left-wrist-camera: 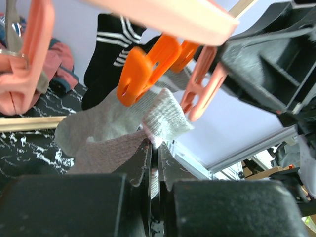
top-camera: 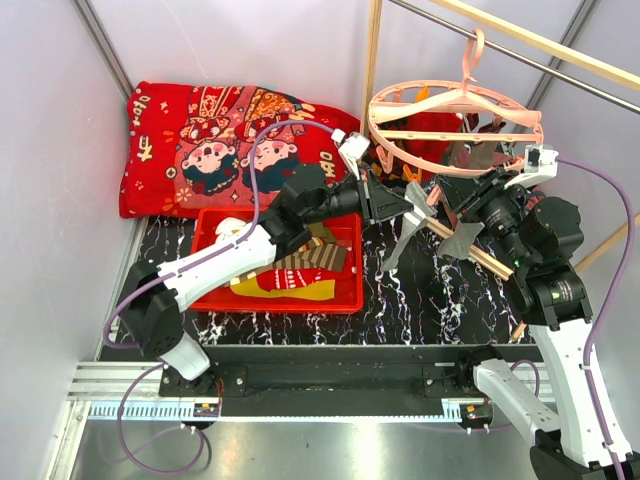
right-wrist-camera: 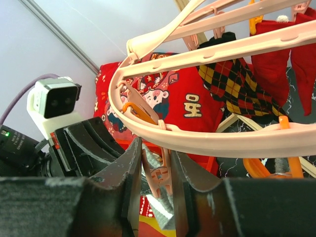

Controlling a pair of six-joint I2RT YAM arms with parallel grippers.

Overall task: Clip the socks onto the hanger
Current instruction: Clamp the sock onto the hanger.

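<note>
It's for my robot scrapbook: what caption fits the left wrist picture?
Shut jaws pinch a grey sock up by an orange clip hanging from the pink hanger.

My left arm (top-camera: 230,255) reaches from its base up and to the right. Its left gripper (left-wrist-camera: 154,148) is pinched tight on a grey sock (left-wrist-camera: 108,123). My right arm (top-camera: 560,290) rises from its base and bends left, with the right gripper (right-wrist-camera: 157,158) squeezing a pink clip (right-wrist-camera: 159,175). The two grippers are close together, tips roughly facing.
</note>
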